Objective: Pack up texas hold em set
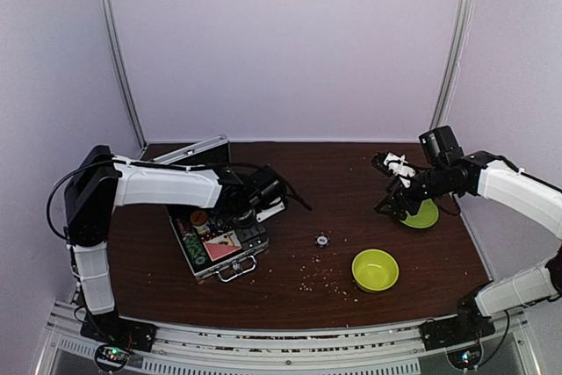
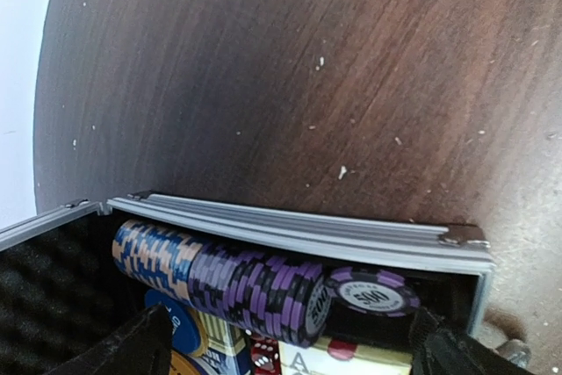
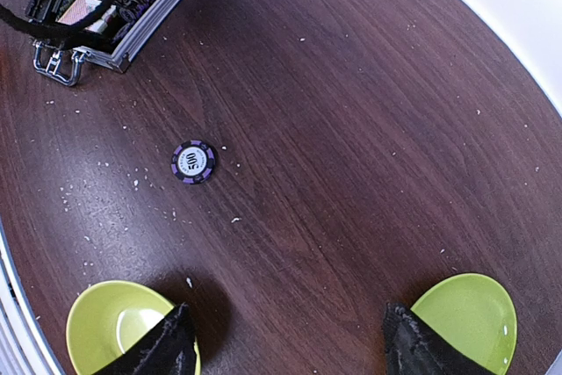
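1. the left arm rises from its base at the near left corner, bends at the elbow and reaches to the right, so that its wrist is over the open silver case.
2. the left tool points down into the case; its two fingers stand wide apart and nothing is between them.
3. in the left wrist view, a row of blue and purple striped chips stands on edge along the far wall of the case, and one purple chip lies flat at the right end of the row.
4. the right arm reaches from the right side toward the middle, with the wrist tilted down above the surface.
5. the right tool is apart as well and holds nothing; it hangs between the lime-green bowl and the lime-green plate.
6. a single purple chip lies flat on the surface, between the case and the bowl, touching neither.
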